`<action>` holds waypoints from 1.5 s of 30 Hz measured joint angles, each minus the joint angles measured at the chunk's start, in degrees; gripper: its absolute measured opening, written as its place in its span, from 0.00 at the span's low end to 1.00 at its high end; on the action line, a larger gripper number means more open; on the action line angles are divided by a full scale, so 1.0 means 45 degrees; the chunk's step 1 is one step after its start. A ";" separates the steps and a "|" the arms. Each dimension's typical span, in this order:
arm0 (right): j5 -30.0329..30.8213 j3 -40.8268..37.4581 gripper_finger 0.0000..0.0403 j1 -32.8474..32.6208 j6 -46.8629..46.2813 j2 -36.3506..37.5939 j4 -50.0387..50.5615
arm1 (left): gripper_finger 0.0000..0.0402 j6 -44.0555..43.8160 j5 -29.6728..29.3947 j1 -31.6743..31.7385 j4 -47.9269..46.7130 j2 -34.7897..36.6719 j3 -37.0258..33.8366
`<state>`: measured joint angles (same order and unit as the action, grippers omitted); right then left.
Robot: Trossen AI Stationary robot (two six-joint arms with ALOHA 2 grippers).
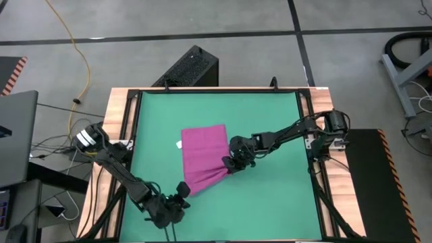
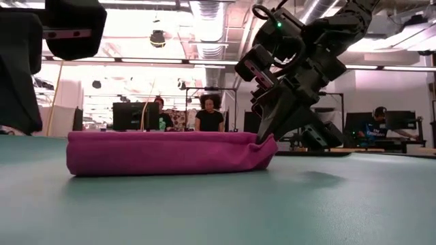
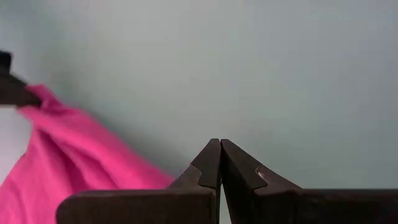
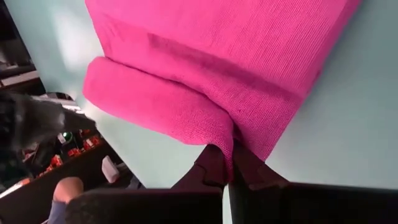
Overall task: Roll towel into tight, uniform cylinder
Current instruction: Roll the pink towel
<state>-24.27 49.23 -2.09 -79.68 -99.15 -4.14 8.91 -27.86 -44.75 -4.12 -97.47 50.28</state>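
Towel (image 1: 202,156) lies mid-frame in high view on green mat (image 1: 270,121), near edge partly rolled. We see right gripper (image 1: 231,165) at towel's lower right corner, fingers pinched on cloth fold. Left gripper (image 1: 181,191) sits lower left of towel, just off its bottom edge, fingers pressed together, holding nothing. We note white tag (image 1: 179,144) at towel's left edge.

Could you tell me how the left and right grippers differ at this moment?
The right gripper is shut on the towel, pinching a fold at its edge; the left gripper is shut on nothing. The right gripper sits mid-mat against the cloth; the left gripper sits near the mat's front edge, apart from it. Both are dark and two-fingered.
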 joint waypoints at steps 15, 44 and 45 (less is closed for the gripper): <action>0.0331 0.0005 0.03 -0.0345 0.0010 0.0010 -0.0283 | 0.00 -0.1513 -0.2173 0.0073 -0.2543 -0.1428 0.1437; 0.0360 0.0005 0.03 -0.0325 0.0008 0.0010 -0.0428 | 0.00 -0.2615 -0.3539 0.0985 -0.4485 -0.0034 0.0759; 0.0360 0.0010 0.03 -0.0325 0.0017 0.0010 -0.0421 | 0.00 -0.2618 -0.3380 0.1049 -0.4104 0.0143 0.0489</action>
<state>-22.65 49.28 -3.55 -79.60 -99.11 -6.03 -2.87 -43.07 -40.03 -22.59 -96.83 52.48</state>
